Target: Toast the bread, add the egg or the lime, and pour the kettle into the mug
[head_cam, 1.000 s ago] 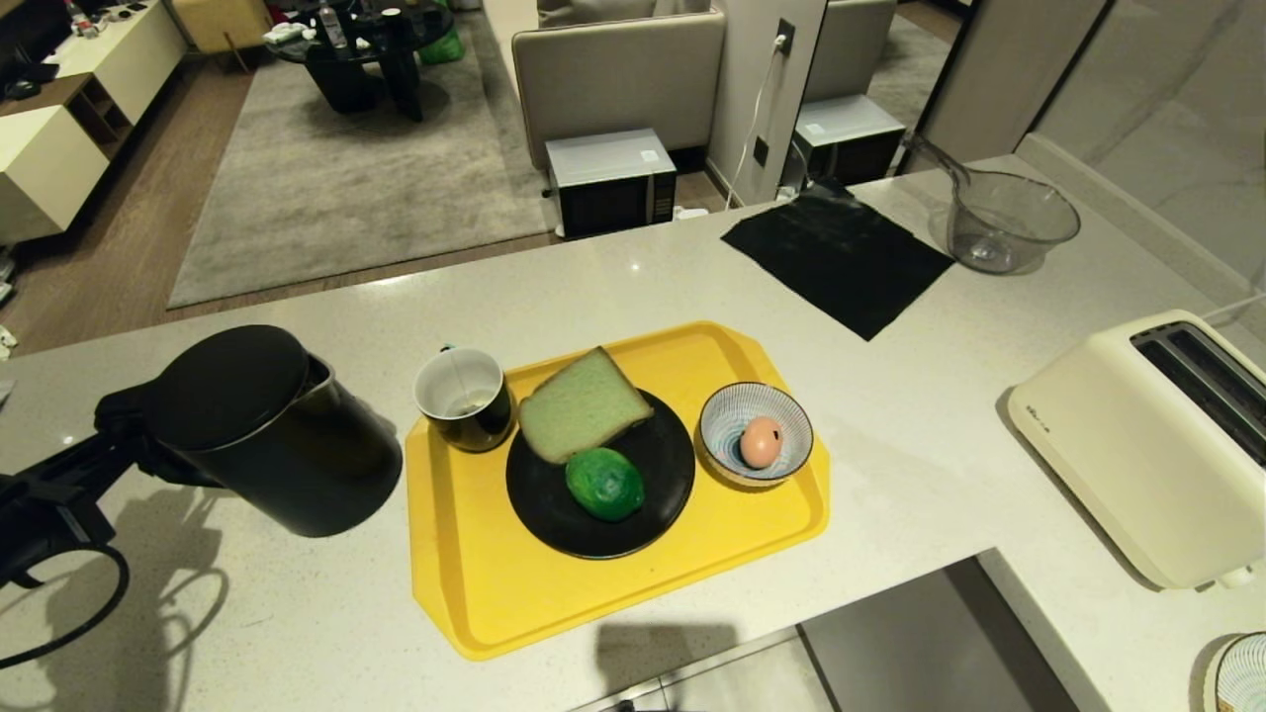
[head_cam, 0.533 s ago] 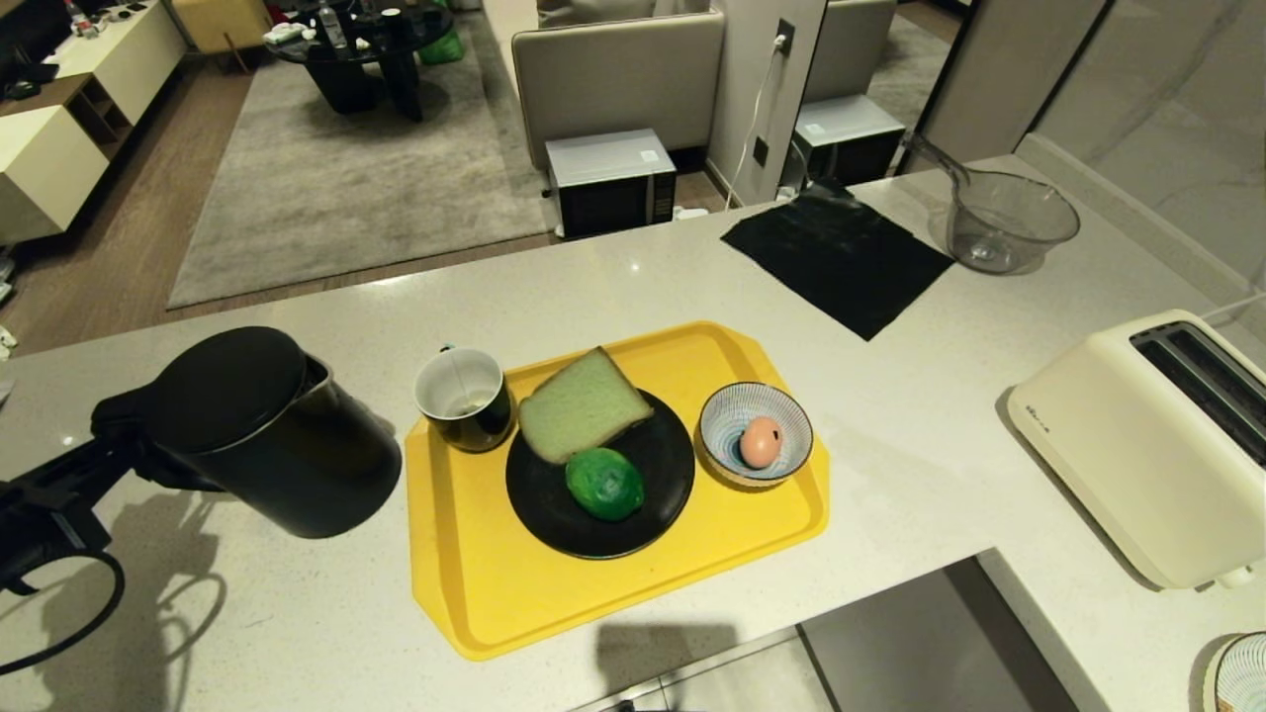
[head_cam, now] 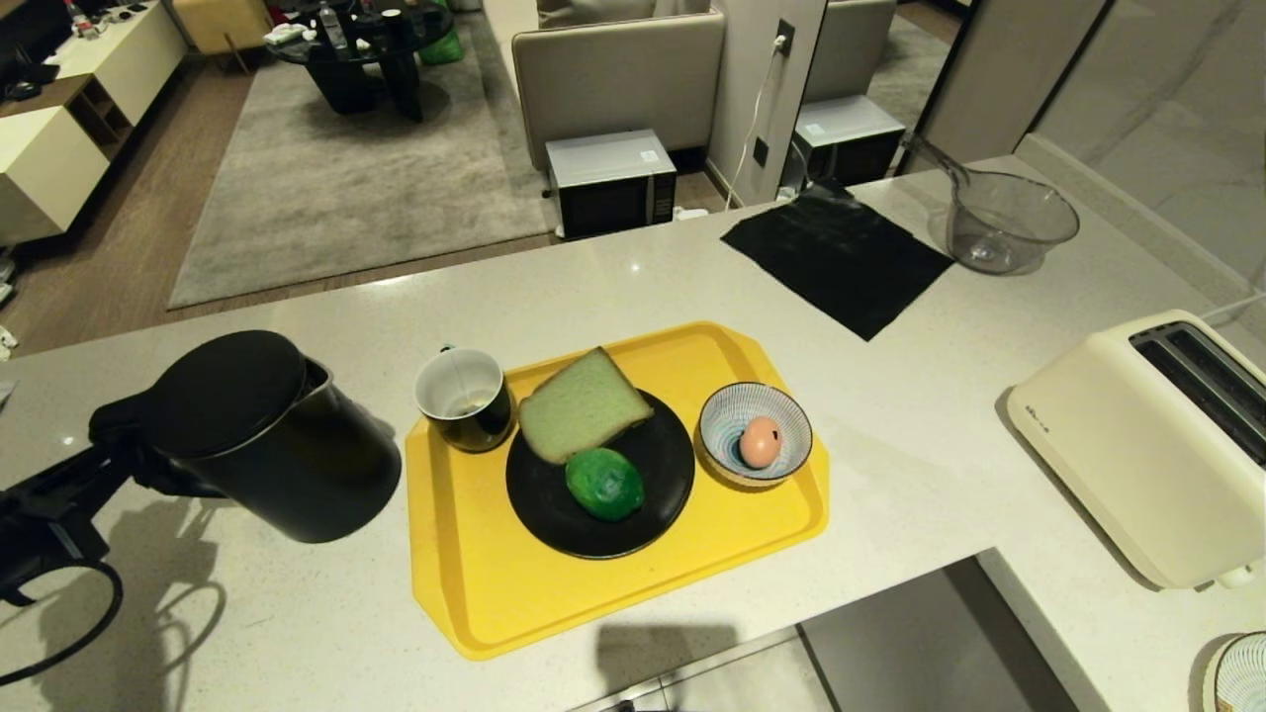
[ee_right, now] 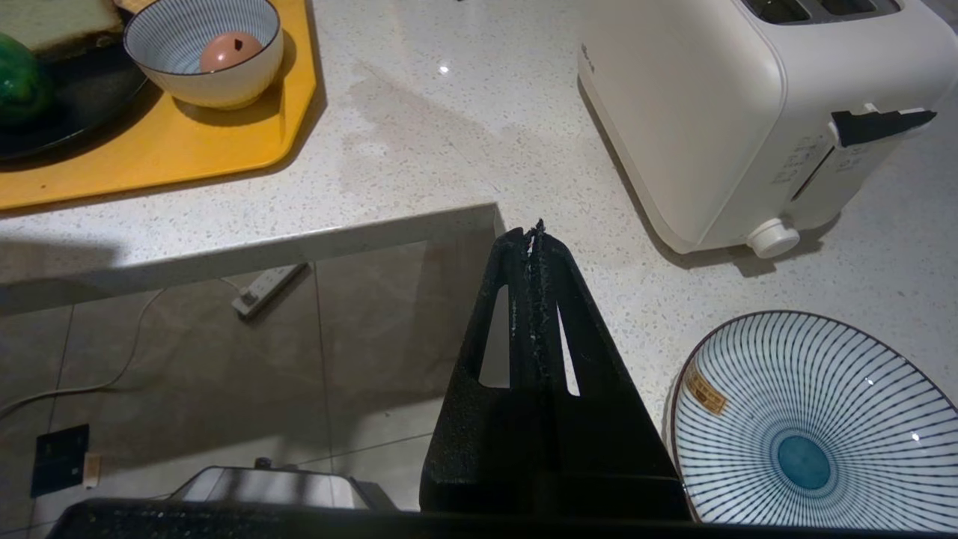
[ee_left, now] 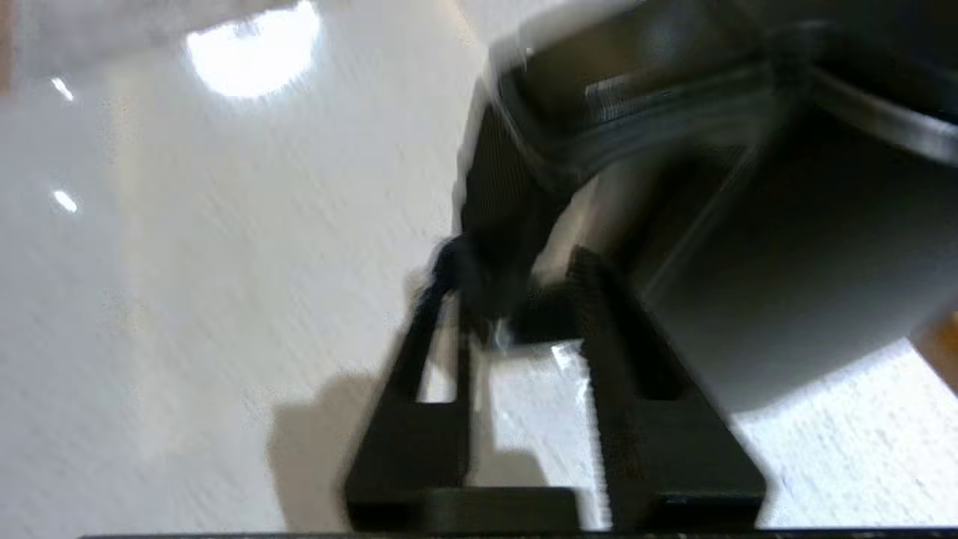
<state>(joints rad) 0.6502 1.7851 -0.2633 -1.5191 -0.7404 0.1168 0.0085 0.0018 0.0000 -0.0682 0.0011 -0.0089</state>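
Left gripper [ee_left: 516,299] at the kettle [head_cam: 267,435] handle, left of frame; fingers narrowly parted around it, grip not certain through blur. Mug [head_cam: 465,398], bread [head_cam: 579,403] and lime [head_cam: 604,483] on yellow tray [head_cam: 495,593], centre. Right gripper [ee_right: 536,233] pressed closed, parked near toaster [ee_right: 718,112].
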